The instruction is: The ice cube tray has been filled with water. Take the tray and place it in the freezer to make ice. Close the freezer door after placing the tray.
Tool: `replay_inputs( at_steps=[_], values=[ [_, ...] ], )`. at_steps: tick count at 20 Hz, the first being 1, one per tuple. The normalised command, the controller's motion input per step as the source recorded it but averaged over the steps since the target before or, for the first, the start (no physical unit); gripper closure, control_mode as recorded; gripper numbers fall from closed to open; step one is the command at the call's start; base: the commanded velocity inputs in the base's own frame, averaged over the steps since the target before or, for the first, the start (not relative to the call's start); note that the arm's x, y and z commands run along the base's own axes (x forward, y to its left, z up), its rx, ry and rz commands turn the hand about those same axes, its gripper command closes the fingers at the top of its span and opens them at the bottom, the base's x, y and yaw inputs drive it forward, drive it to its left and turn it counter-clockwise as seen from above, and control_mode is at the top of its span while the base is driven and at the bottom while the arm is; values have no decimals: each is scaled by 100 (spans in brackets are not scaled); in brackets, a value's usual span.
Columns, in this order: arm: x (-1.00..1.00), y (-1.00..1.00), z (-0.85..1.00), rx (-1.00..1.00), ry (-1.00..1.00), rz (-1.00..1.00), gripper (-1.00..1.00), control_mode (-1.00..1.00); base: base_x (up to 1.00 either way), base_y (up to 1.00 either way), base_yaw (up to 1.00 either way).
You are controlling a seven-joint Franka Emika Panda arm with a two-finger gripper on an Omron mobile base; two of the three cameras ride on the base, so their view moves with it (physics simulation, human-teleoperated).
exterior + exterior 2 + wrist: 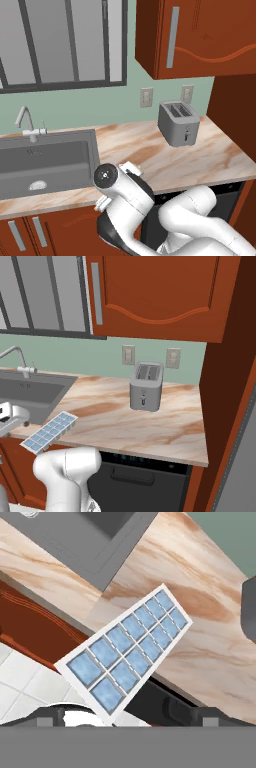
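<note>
The ice cube tray (131, 652), white with two rows of pale-blue cells, lies at an angle on the marble counter (210, 637) just right of the sink. Its near end reaches past the counter's front edge. It also shows at the counter's front left in the right base view (50, 432). My gripper (125, 719) is open, its dark fingertips (50, 717) spread wide to either side of the tray's near corner, and it holds nothing. In the left base view my arm (125, 192) covers the tray. I cannot make out the freezer or its door.
A grey toaster (146, 386) stands at the back of the counter (178, 122). The sink (45, 162) with its faucet (27, 122) is to the left. A black dishwasher (145, 481) sits under the counter. A narrow grey panel (248, 456) lines the far right edge.
</note>
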Motion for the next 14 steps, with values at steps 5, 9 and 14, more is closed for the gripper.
replay_inputs(
  at_steps=[5,9,14],
  values=[
    [-1,3,-33,-15,0,6,-100,-100,0,0,0],
    [0,0,-27,-13,0,5,-100,-100,0,0,0],
    [0,0,-21,-9,0,4,-100,-100,0,0,0]
  ],
)
